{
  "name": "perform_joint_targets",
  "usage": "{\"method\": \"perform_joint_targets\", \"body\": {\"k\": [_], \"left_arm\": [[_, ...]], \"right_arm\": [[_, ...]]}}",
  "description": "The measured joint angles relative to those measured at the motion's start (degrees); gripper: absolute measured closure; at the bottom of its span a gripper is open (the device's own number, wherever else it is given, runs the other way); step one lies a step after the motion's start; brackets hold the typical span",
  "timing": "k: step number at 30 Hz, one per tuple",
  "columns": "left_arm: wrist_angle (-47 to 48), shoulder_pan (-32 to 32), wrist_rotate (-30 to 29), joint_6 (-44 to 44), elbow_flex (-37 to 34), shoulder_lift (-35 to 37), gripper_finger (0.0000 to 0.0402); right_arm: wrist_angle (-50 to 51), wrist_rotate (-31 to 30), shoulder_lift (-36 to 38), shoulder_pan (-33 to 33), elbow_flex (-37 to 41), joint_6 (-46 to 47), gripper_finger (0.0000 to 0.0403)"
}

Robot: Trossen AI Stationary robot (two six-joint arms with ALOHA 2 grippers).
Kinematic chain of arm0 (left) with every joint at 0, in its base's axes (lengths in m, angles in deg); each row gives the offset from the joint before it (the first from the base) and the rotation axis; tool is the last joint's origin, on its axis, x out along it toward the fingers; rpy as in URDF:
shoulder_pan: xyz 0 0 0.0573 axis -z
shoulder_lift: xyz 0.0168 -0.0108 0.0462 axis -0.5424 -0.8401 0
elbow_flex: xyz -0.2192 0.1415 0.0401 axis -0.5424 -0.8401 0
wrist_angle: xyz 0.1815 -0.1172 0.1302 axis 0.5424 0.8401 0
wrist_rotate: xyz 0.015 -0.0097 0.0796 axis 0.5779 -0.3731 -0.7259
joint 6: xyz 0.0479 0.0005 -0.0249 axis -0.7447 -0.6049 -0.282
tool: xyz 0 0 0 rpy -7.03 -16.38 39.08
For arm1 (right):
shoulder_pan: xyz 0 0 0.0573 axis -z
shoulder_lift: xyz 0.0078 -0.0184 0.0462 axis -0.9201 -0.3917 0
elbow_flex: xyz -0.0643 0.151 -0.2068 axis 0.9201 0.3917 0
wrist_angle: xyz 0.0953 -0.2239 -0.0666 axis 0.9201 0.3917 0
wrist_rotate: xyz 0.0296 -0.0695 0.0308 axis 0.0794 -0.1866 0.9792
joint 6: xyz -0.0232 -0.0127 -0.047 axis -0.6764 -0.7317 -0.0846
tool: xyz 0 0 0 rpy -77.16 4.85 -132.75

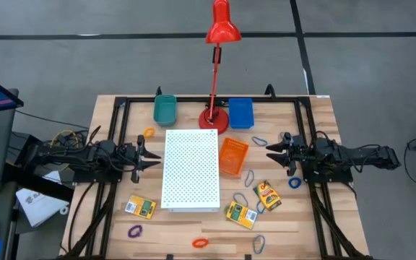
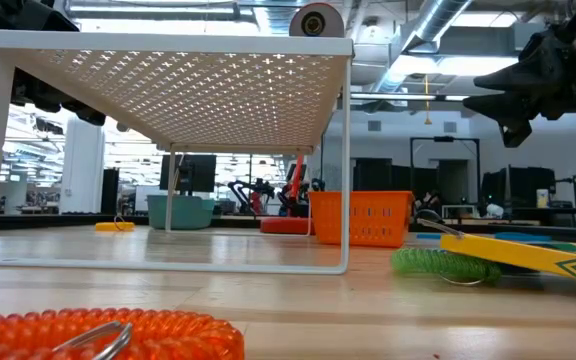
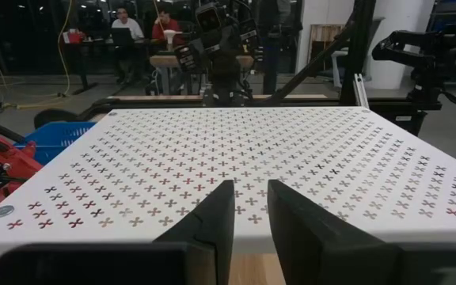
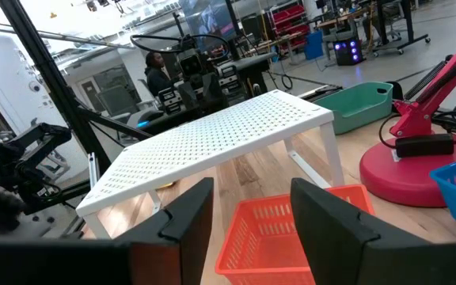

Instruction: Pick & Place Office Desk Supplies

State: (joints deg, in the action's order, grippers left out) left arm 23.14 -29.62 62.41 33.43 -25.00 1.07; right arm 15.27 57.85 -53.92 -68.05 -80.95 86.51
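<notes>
Three small yellow-and-green boxes lie flat on the table: one near the front left (image 1: 140,207), one at front centre (image 1: 241,214), one at the right (image 1: 268,195). Small loops are scattered about: orange (image 1: 149,132), purple (image 1: 134,232), orange (image 1: 200,243), blue (image 1: 295,183), grey (image 1: 250,178). My left gripper (image 1: 153,154) hovers open left of the white perforated board (image 1: 191,169). My right gripper (image 1: 271,150) hovers open right of the orange bin (image 1: 232,156), which also shows in the right wrist view (image 4: 279,229).
A teal bin (image 1: 165,109) and a blue bin (image 1: 240,113) stand at the far edge, with a red desk lamp (image 1: 214,119) between them. The white board stands on legs in the middle (image 2: 168,90). People sit in the room beyond (image 3: 125,24).
</notes>
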Motion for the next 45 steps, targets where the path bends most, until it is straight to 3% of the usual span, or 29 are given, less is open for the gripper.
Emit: {"method": "perform_joint_targets", "body": {"k": [7,12,18,24,28,34,39,45], "left_arm": [[-2.9,0.0,0.1,2.5,0.0,0.0,0.0327],[-9.7,0.0,0.1,4.7,0.0,0.0,0.0327],[-20.3,0.0,0.1,5.8,0.0,0.0,0.0327],[-29.1,0.0,3.7,8.7,0.0,0.0,0.0327],[-33.9,0.0,11.3,12.6,0.0,0.0,0.0327],[-41.5,0.0,9.2,12.4,0.2,-0.2,0.0327],[-42.4,0.8,13.6,6.3,3.6,-1.3,0.0317],[-42.0,3.4,14.7,-4.6,6.4,-7.8,0.0270]], "right_arm": [[0.0,-0.2,0.0,0.1,0.0,-0.5,0.0236],[-4.2,-4.6,0.0,1.4,0.0,-4.1,0.0236],[-13.4,-4.4,0.1,2.4,0.0,8.3,0.0236],[-15.1,7.0,0.0,1.5,0.0,10.2,0.0236],[-17.0,16.4,0.0,-1.7,0.0,12.0,0.0236],[-17.9,17.9,-0.4,-8.5,-0.1,10.5,0.0236],[-6.1,18.1,-5.7,-10.3,-6.8,16.7,0.0235],[17.0,17.9,-23.5,-7.2,-26.4,12.7,0.0215]]}}
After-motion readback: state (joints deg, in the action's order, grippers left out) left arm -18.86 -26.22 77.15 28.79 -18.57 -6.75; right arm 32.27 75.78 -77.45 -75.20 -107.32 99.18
